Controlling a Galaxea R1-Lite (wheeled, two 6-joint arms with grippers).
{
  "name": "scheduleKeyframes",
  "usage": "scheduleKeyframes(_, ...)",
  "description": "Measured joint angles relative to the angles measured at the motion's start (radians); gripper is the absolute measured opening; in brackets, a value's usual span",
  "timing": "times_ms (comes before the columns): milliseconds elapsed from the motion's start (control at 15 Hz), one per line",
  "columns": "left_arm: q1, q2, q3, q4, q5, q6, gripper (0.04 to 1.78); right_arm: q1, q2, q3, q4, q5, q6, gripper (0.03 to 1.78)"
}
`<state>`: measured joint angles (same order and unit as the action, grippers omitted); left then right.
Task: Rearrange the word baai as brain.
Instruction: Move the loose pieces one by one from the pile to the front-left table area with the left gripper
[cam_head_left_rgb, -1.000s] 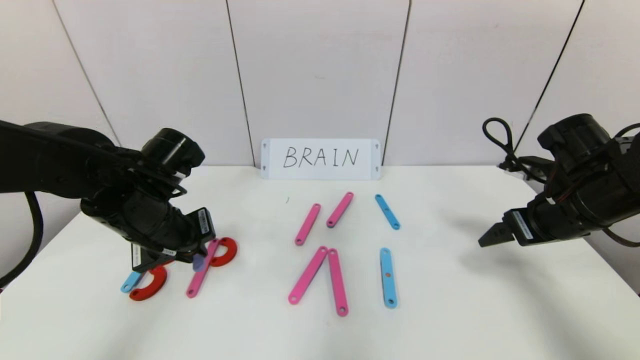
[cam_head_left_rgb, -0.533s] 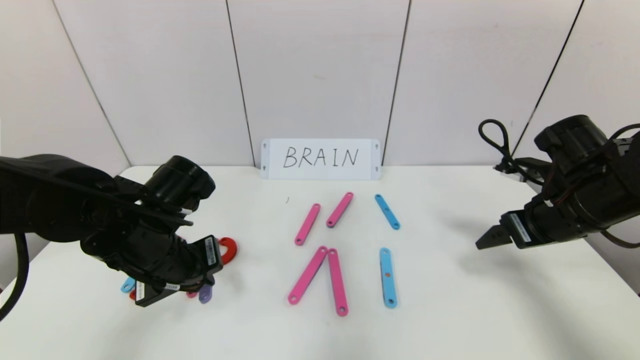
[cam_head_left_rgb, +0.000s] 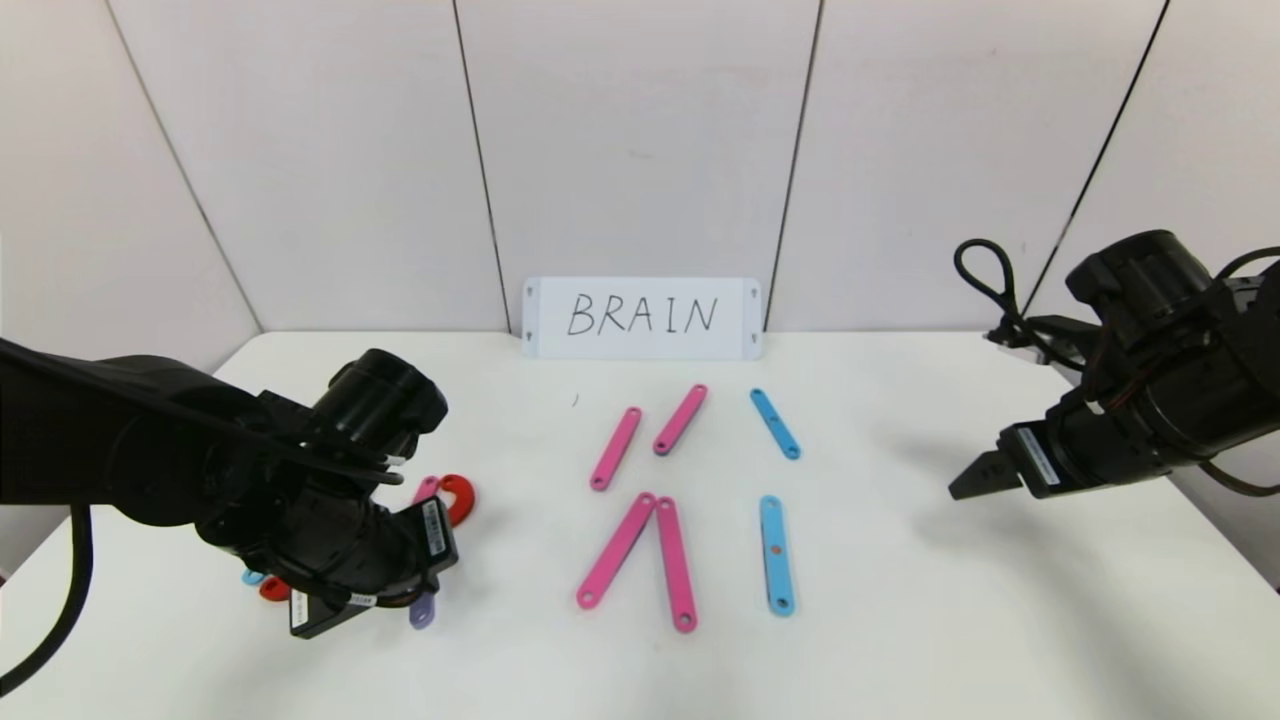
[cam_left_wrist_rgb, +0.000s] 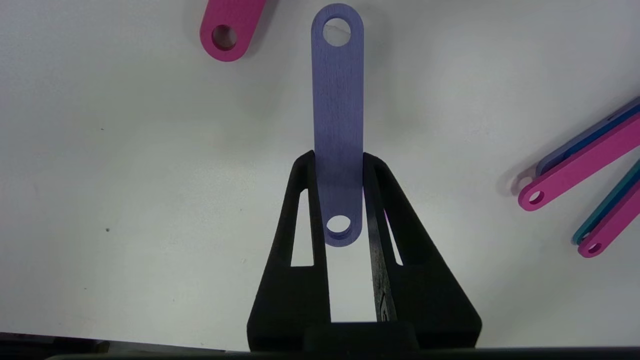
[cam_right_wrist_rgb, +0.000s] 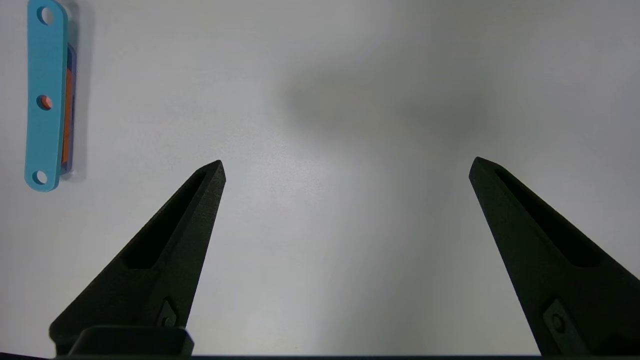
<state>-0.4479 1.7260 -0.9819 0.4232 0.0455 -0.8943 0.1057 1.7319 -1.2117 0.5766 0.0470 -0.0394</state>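
My left gripper (cam_left_wrist_rgb: 339, 157) is shut on a purple bar (cam_left_wrist_rgb: 338, 100) near one end, just above the table. In the head view it (cam_head_left_rgb: 400, 600) is at the front left, with the bar's tip (cam_head_left_rgb: 422, 610) showing below it. Behind it lie a red arc (cam_head_left_rgb: 458, 497) and a pink bar (cam_head_left_rgb: 425, 489); another red arc (cam_head_left_rgb: 272, 588) and a blue bar (cam_head_left_rgb: 250, 577) are mostly hidden by the arm. Several pink bars (cam_head_left_rgb: 616, 549) and two blue bars (cam_head_left_rgb: 776, 553) lie mid-table. My right gripper (cam_head_left_rgb: 975, 480) is open and empty at the right, as its wrist view (cam_right_wrist_rgb: 347, 167) shows.
A white card (cam_head_left_rgb: 641, 317) reading BRAIN stands against the back wall. Pink bar ends (cam_left_wrist_rgb: 580, 165) lie off to one side in the left wrist view. A blue bar (cam_right_wrist_rgb: 46, 95) lies far from my right gripper's fingers.
My left gripper has moved from beside the red arc toward the table's front, carrying the purple bar. The right arm has barely shifted.
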Motion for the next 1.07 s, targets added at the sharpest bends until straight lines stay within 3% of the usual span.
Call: scheduleKeyframes(1067, 0.004, 0.107, -0.004, -0.069, 0.048, -0.018, 0.27, -0.001, -0.014, 0.001, 0.000, 0.006, 0.000, 1.71)
